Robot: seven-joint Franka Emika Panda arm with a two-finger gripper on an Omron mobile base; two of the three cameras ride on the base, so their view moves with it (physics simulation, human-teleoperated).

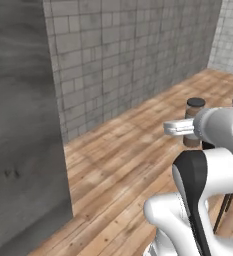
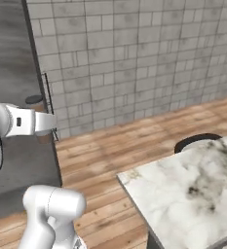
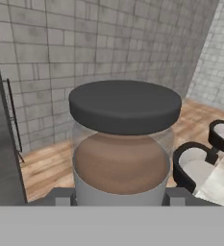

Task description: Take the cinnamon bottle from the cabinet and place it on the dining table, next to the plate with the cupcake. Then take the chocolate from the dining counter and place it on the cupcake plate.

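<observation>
Claw [image 3: 119, 197] clamped on cinnamon bottle [image 3: 124, 144], upright betw. its tips, carried in air. Marble bench [image 2: 193, 189] off to claw's right, well apart. Judging: bottle out of cabinet; placing by cupcake plate + whole chocolate step left.

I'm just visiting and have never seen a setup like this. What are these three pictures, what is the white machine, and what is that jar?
The white machine is a robot arm on a base that can drive, in a computer-drawn kitchen. Two pictures come from cameras on the base, behind the arm to its left and right. The third comes from a camera on the hand itself. The close-up jar is the cinnamon bottle: clear, with brown powder and a dark lid, upright. The gripper appears to hold it around its middle. To the right stands a marble dining table with dark chairs beside it. A grey cabinet stands on the left.
</observation>
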